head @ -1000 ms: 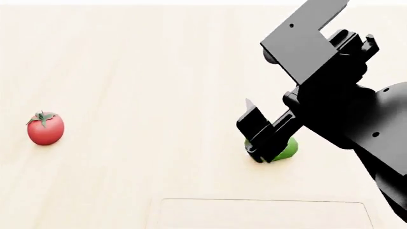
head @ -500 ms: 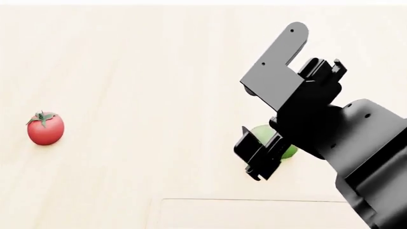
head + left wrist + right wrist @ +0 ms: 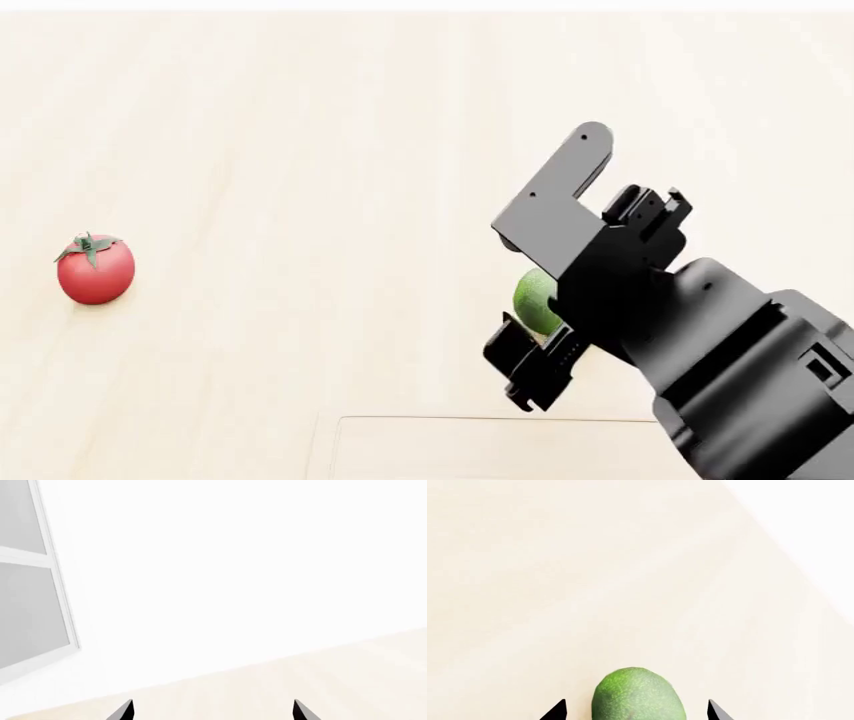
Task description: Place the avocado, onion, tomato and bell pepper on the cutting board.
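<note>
At centre-right of the head view, the right gripper (image 3: 534, 345), jaws apart, is straddling the avocado (image 3: 538, 300) just above the cutting board (image 3: 441, 448), apparently requiring closure before lifting.

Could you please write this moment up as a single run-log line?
right gripper: around avocado, grip unconfirmed | left gripper: open, idle | tomato: on table, untouched | cutting board: nothing seen on it

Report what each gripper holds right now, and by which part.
The right gripper brackets the avocado across its sides, fingertips flanking it; whether they press it cannot be told. The left gripper holds nothing.
</note>
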### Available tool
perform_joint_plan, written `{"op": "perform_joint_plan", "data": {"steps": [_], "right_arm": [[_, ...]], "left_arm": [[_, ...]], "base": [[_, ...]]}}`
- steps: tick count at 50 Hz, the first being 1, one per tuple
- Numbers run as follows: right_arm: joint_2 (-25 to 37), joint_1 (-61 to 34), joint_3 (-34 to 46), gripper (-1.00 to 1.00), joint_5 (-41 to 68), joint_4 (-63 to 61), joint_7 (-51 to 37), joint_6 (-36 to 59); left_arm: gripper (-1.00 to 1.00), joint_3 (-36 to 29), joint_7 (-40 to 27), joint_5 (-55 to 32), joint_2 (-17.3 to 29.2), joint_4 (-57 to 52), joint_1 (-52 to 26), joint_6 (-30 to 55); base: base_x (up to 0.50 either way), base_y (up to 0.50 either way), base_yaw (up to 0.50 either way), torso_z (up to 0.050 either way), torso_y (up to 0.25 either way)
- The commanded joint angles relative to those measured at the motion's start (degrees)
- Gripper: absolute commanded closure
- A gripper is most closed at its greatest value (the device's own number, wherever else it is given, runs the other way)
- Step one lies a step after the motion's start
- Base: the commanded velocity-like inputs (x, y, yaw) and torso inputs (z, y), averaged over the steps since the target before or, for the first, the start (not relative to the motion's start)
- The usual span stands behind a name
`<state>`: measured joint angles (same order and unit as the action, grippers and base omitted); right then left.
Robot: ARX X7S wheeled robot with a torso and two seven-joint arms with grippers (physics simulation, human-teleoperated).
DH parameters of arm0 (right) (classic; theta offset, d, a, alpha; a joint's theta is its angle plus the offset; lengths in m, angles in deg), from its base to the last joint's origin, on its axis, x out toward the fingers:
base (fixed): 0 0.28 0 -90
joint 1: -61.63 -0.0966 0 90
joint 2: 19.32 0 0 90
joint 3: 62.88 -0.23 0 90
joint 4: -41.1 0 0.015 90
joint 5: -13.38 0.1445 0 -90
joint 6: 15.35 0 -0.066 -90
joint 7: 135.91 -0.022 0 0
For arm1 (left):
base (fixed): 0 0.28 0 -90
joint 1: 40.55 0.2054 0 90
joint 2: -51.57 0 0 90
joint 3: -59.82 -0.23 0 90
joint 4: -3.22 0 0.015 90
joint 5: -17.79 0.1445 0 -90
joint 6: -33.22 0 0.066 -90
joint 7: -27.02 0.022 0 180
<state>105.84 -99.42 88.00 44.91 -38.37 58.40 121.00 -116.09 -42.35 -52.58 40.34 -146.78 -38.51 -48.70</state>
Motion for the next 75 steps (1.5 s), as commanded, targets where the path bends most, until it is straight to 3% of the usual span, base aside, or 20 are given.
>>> {"op": "perform_joint_plan", "data": {"steps": [1, 10, 22, 23, 35, 42, 47, 58, 67, 75], "right_arm": [[-3.5, 1.2, -0.4, -1.00, -3.8, 7.2, 1.5, -3.8], [-4.8, 1.5, -0.1, -1.00, -5.2, 13.1, 1.5, -6.0], [-4.9, 2.6, 0.2, -1.00, -5.3, 13.7, 1.0, -6.0], [-4.9, 2.6, 0.1, 1.00, -5.1, 13.5, 0.9, -5.7], [-3.6, 1.2, -0.9, 1.00, -4.4, 9.7, 0.7, -4.8], [4.1, -6.9, -8.0, 1.00, 2.9, -13.2, -1.1, 4.9], [7.4, -10.5, -12.0, 1.00, 8.0, -22.9, -2.4, 11.0], [19.4, -12.1, -15.8, 1.00, 16.7, -41.9, -3.3, 20.7], [25.5, -16.8, -17.7, 1.00, 21.0, -47.8, -1.7, 27.4], [27.8, -17.6, -17.2, 1.00, 20.6, -47.7, -0.6, 28.3]], "left_arm": [[-1.00, -27.5, 0.6, 1.7, -0.1, 0.0, -24.7, -8.4], [-1.00, -56.6, -3.3, 5.3, -4.2, 0.0, -46.6, -16.8], [-1.00, -57.4, -3.8, 5.3, -5.0, 0.0, -46.9, -17.3], [-1.00, -57.3, -3.7, 5.2, -5.1, 0.0, -46.9, -17.3], [-1.00, -57.7, -4.6, 5.5, -5.9, 0.0, -46.9, -18.2], [-1.00, -59.9, -6.1, 7.9, -6.7, 0.0, -46.8, -20.3], [-1.00, -60.3, -7.3, 10.0, -7.3, 0.3, -45.3, -22.1], [-1.00, -56.9, -11.5, 15.6, -13.1, 6.0, -35.0, -28.7], [-1.00, -55.2, -13.5, 17.4, -14.8, 6.9, -31.6, -30.2], [-1.00, -55.3, -12.9, 17.3, -12.4, 5.2, -32.5, -29.2]], "base": [[0.00, 0.00, 0.00, 0.000, 0.000], [0.00, 0.00, 0.00, 0.000, 0.000], [0.00, 0.00, 0.00, 0.000, 0.000], [0.00, 0.00, 0.00, 0.000, 0.000], [0.00, 0.00, 0.00, 0.000, 0.000], [0.00, 0.00, 0.00, 0.000, 0.000], [0.00, 0.00, 0.00, 0.000, 0.000], [0.00, 0.00, 0.00, 0.000, 0.000], [0.00, 0.00, 0.00, 0.000, 0.000], [0.00, 0.00, 0.00, 0.000, 0.000]]}}
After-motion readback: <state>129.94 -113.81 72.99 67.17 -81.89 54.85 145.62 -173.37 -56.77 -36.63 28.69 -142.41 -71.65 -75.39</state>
